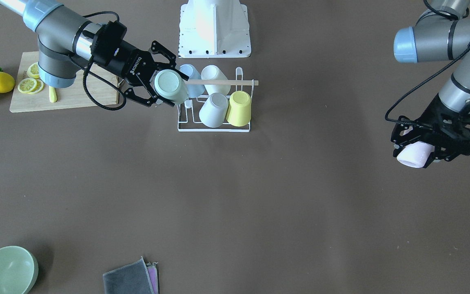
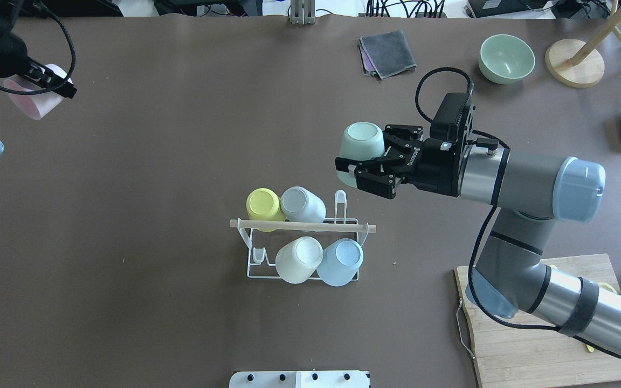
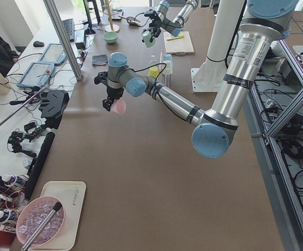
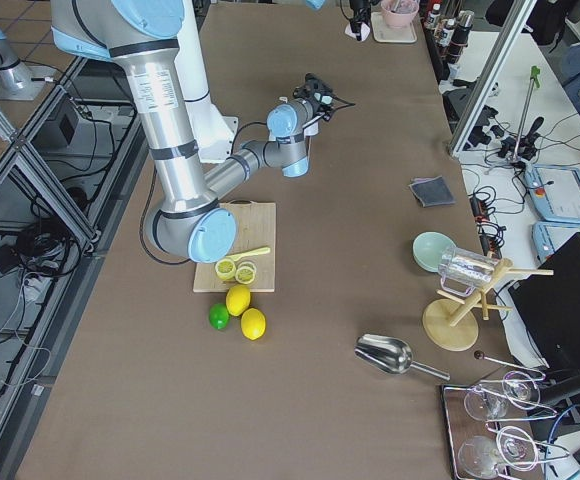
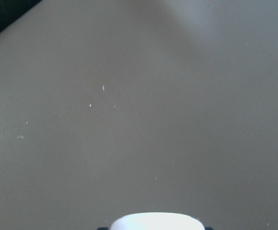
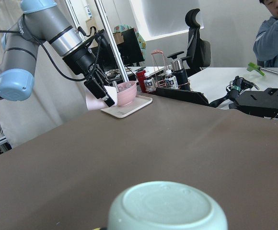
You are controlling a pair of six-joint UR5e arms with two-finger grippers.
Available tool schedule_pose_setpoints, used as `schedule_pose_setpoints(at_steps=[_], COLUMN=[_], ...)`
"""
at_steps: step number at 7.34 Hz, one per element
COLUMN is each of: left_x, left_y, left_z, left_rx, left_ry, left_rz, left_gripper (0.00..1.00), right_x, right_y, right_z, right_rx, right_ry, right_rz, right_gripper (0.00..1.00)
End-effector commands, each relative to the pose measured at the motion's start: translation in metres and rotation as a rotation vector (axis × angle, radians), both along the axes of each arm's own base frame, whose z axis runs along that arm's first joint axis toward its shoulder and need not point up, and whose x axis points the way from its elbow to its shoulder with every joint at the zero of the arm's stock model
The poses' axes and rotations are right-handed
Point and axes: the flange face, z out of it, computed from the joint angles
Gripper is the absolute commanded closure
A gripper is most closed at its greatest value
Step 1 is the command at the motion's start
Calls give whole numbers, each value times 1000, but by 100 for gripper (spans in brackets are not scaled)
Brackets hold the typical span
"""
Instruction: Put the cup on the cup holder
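R fingers [image 2: 349, 171]: clenched on mint cup [image 2: 363, 141], clamped across the side wall, mouth down, base up.
L fingers [image 1: 443, 149]: clenched on pink cup [image 1: 413, 156], well apart from the rack, out at my left end of the desk [image 2: 154, 215].
mint cup pos: in the air near the right end of the cup holder [image 2: 310, 227], not on any prong.
rack load: yellow cup [image 2: 263, 205], grey cup [image 2: 302, 203], cream cup [image 2: 299, 258], blue cup [image 2: 341, 261], all inverted.
free slots: far-right prong [image 2: 340, 202] and near-left prong [image 2: 257, 254]. I judge the far-right one is mine, it's closest.
handling (est.): stiff, smooth-walled, prob light. Matte finish, so slip risk looks moderate. Can't tell plastic vs ceramic, so I'd treat it as breakable.
grip pt: mid-wall across the dia, as I have it. Keeps the rim clear for the prong.
rack (est.): thin wire, looks light. A nudge on the rod would likely shift it, cups and all.
risk: mint cup clipping the grey cup on the way down.
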Motion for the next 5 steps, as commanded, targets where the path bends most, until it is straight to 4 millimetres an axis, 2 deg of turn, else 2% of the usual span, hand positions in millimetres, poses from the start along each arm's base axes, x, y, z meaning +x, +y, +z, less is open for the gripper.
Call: schedule_pose_setpoints(at_steps=[1, 2, 3, 5], left_x=[11, 8, 23, 31], left_y=[19, 27, 41, 62], left_z=[-41, -57, -72, -81], left_rx=[92, 132, 224, 357], left_ry=[232, 325, 399, 508], left_rz=[-56, -84, -51, -21], left_gripper=[100, 100, 100, 100], right_x=[-33, -36, -41, -47], right_y=[24, 22, 20, 13], right_z=[3, 8, 12, 21], right_rx=[-24, -30, -8, 1], right_ry=[0, 14, 38, 66], right_rz=[3, 5, 16, 60], right_gripper=[100, 100, 100, 100])
